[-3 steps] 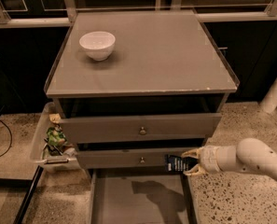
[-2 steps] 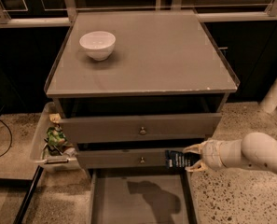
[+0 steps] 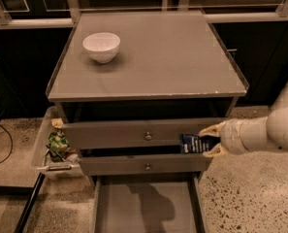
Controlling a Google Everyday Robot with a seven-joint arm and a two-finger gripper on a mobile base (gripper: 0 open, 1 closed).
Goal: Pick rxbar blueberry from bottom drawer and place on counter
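The rxbar blueberry (image 3: 192,143), a small dark wrapper with white lettering, hangs in front of the upper drawers at the cabinet's right side. My gripper (image 3: 209,141) comes in from the right and is shut on the bar's right end, below the counter's front edge. The bottom drawer (image 3: 148,210) stands pulled out under it, its grey floor bare apart from the arm's shadow. The counter (image 3: 172,62) is the flat grey top of the cabinet, above the bar.
A white bowl (image 3: 101,46) sits at the counter's back left. Two upper drawers with brass knobs (image 3: 148,136) are slightly out. A white bin (image 3: 42,144) with green packets stands left of the cabinet. Speckled floor lies to the right.
The gripper has risen with the bar, from level with the middle drawer's front up to the gap between the two upper drawers.
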